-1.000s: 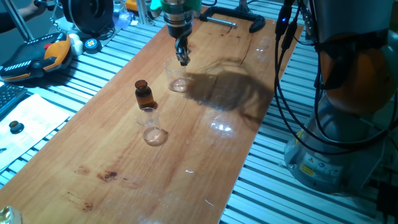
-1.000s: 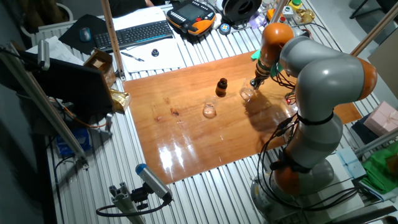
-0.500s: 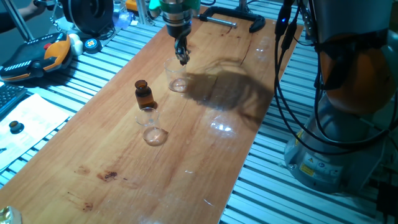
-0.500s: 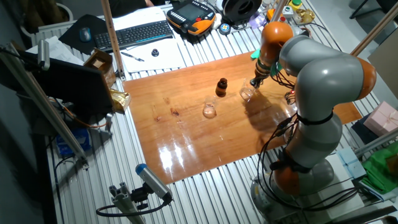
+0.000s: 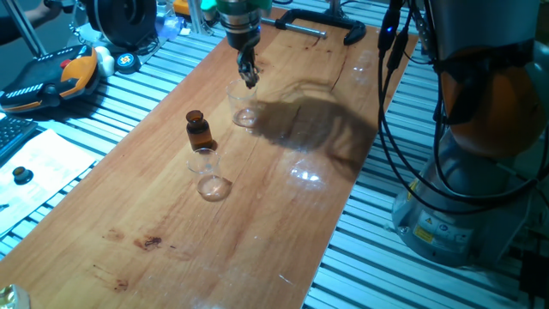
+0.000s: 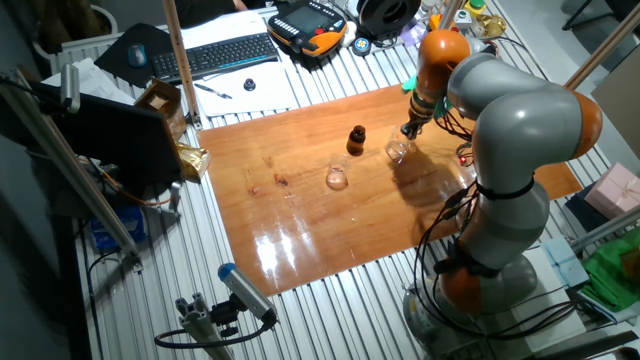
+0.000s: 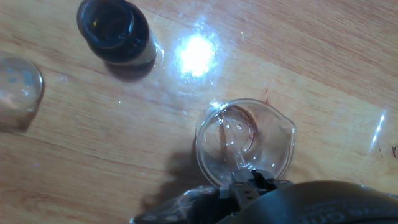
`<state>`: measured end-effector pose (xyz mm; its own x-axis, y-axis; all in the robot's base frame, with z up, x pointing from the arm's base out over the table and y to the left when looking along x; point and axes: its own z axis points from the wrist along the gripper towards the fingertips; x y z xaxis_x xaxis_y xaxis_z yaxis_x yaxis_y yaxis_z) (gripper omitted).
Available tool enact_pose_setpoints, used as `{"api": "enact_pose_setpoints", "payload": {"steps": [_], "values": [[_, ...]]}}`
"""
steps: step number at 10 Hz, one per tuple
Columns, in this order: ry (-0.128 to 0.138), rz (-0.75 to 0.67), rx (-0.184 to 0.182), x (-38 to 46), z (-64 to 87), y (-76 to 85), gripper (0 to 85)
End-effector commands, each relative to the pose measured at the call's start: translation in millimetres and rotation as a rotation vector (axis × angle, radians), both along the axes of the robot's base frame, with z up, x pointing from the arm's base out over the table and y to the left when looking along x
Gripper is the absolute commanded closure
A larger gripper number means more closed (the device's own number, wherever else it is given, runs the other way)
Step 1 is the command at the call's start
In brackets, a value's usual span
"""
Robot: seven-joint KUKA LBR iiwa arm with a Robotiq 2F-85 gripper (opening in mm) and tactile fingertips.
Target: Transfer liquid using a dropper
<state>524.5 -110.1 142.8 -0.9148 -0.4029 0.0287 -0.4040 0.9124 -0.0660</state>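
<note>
Amber bottle [image 7: 115, 31] and second beaker [image 7: 18, 87] stand apart from beaker [image 7: 245, 142]; jaws pinch dropper [image 7: 231, 144] inside it.

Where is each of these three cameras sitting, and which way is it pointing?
One fixed view: high at the board's end, looking down along it; gripper hangs over the far beaker.
The other fixed view: high, looking down across the wooden board; the whole arm shows.
Hand view: on the hand, looking straight down into that beaker; the dropper reaches in.
All three share the brown bottle.
</note>
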Motion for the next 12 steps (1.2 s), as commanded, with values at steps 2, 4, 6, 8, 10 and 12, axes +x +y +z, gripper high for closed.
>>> {"api": "enact_pose_setpoints", "payload": {"steps": [2, 4, 6, 8, 10, 12], "values": [[0.017, -0.002, -0.002, 4.2, 8.4, 2.9, 78.7], [0.024, -0.003, -0.008, 8.6, 15.3, 6.2, 83.3], [0.032, -0.002, -0.011, 11.7, 20.7, 7.1, 83.3], [0.049, -0.004, -0.02, 14.3, 33.7, 7.3, 84.0], [0.078, -0.006, -0.025, 16.8, 49.3, 7.9, 84.0], [0.101, -0.008, -0.023, 18.6, 61.4, 9.5, 84.0]]}}
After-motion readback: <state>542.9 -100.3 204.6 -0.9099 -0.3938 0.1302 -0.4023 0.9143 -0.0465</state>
